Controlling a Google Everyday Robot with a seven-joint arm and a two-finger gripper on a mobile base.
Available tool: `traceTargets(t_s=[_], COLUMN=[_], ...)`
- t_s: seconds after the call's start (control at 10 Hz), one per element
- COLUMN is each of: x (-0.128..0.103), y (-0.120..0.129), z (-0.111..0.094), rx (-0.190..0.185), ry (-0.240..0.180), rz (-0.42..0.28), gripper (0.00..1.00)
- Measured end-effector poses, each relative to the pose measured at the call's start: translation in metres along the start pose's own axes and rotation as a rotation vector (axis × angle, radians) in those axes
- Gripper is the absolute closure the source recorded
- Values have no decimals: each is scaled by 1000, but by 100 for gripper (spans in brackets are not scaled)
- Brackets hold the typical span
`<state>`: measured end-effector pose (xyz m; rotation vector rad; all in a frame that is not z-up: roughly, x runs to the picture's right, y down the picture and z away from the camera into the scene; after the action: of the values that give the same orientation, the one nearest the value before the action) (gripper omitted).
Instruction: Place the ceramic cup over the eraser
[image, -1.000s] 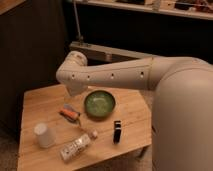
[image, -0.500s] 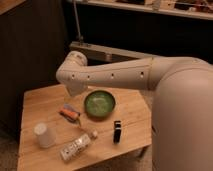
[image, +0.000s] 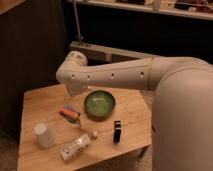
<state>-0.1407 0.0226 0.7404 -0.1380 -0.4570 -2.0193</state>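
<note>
Ceramic cup (image: 44, 135) sits far from eraser (image: 117, 131); arm (image: 115, 75) folded above, pincer in view, open.

white rounded arm (image: 115, 75), dark dots; hand in view

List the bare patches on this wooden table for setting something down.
Bare: the back-left corner behind the white ceramic cup; the front-right strip beside the small black eraser; the wooden table's front-left corner. Crowded: the middle, where green bowl, orange-and-grey oblong object and clear plastic bottle cluster. The robot's hand is in view.
</note>
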Motion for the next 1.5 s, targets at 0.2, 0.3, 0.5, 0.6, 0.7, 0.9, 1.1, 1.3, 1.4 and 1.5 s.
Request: traceTargets(t_s=[0.2, 0.3, 0.5, 0.6, 0.7, 0.9, 1.1, 1.3, 1.4, 1.5], x=[0, 2, 12, 19, 25, 31, 31, 31, 31, 29], y=[0, 1, 8, 14, 13, 11, 13, 9, 4, -7], z=[0, -2, -12, -28, -41, -57, -60, -59, -59, -59], rx=[0, 3, 64, 133, 189, 261, 271, 260, 253, 248], ry=[0, -1, -52, -100, -130, -158, -162, -158, -149, -138], rz=[0, -2, -17, -32, -52, -84, -86, -99, -110, -132], gripper=[20, 20, 20, 20, 20, 20, 20, 20, 20, 20])
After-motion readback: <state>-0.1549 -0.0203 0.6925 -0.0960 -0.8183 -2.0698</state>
